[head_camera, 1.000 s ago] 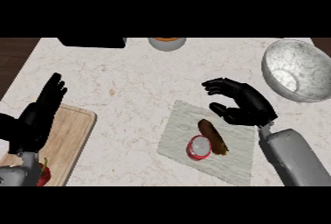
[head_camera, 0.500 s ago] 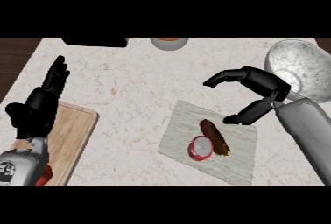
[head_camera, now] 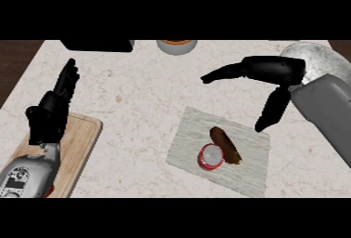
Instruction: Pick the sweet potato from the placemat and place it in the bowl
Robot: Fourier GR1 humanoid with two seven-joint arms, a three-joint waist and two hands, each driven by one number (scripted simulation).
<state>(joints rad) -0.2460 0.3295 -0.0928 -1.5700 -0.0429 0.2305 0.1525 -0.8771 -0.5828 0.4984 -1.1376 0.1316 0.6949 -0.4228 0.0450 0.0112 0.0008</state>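
Right hand (head_camera: 270, 74) spread open above the placemat (head_camera: 219, 151), sweet potato (head_camera: 225, 144) lying below it, untouched

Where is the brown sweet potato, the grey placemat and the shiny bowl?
Brown sweet potato (head_camera: 225, 144): head view, middle of its long body.
Grey placemat (head_camera: 248, 173): head view, bare part near its lower corner.
Shiny metal bowl (head_camera: 316, 51): head view, inner wall showing above the right arm.

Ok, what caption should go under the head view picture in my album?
Open right hand above the placemat, where the sweet potato lies beside a red-rimmed cup.
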